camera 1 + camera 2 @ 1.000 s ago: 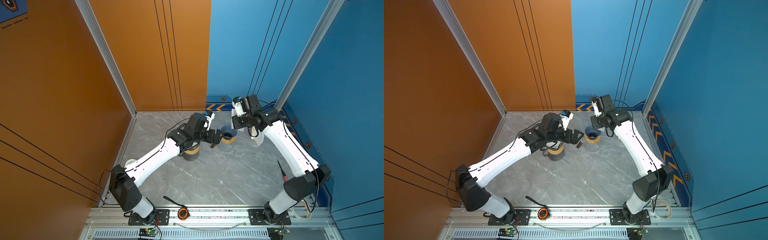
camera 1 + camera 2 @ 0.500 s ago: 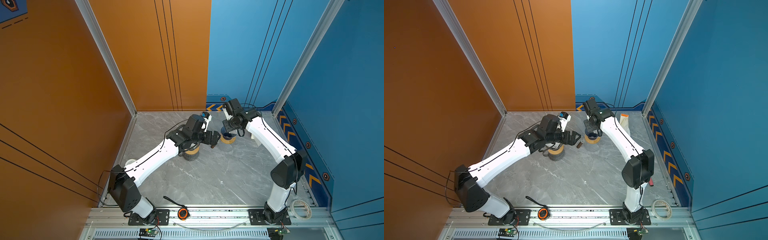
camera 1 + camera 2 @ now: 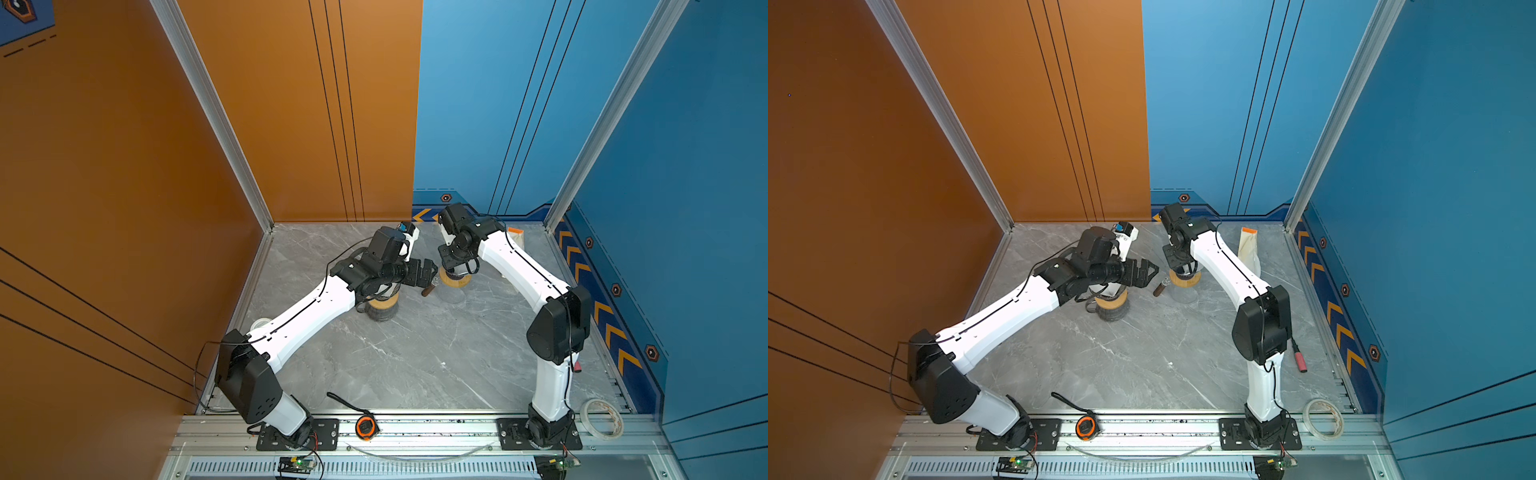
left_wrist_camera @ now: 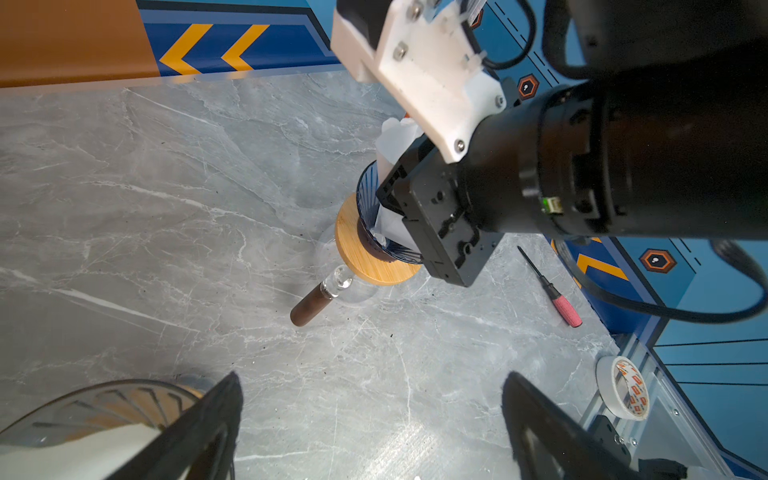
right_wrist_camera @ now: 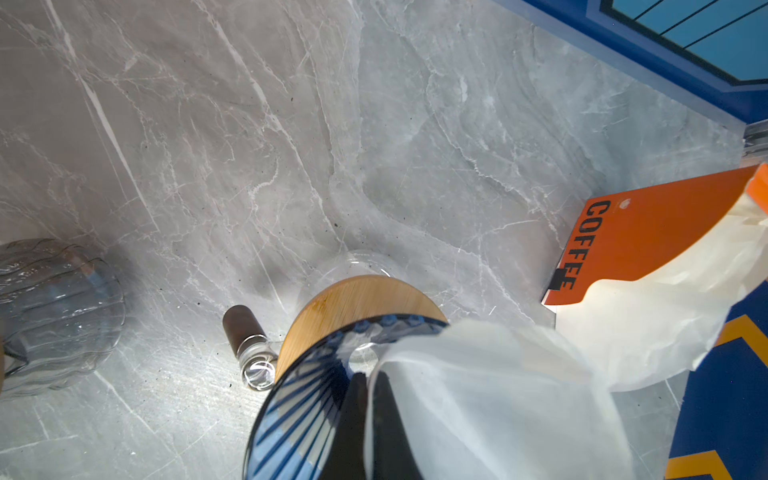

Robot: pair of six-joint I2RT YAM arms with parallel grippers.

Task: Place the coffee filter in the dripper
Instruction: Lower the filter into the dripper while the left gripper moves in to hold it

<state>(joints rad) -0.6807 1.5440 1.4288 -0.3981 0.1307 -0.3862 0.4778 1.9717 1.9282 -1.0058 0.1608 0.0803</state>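
Lowering the coffee filter (image 5: 478,395) into the dripper (image 5: 299,399) is the step in hand, and it looks nearly done. The right end effector (image 5: 370,386) is clenched on the white paper, with its fingertips down inside the blue ribbed cone. From the left wrist view, the filter's lower part lies within the cone while its upper part stands above the rim. The right wrist view shows loose paper spilling over the rim on one side, so I judge it not yet seated.

The dripper sits on a bamboo collar (image 4: 353,245) atop a glass carafe (image 4: 353,291) with a brown handle (image 4: 307,309), near the middle of the tabletop's far edge. The left end effector (image 4: 372,378) is released, its jaws spread wide and holding nothing. It hovers just beside a second dripper (image 4: 83,415), toward the left of the first, and touches neither.

The next move calls for easing the paper's point down to the cone's hole so that the sides lie against the ribs. The right jaws should then let go and lift straight up, since thin paper may cling to the fingertips and come out again, and a sideways pull could tip the stack.

The orange filter packet (image 5: 648,232) lies near the far right corner, and a screwdriver (image 4: 552,291) lies by the right edge
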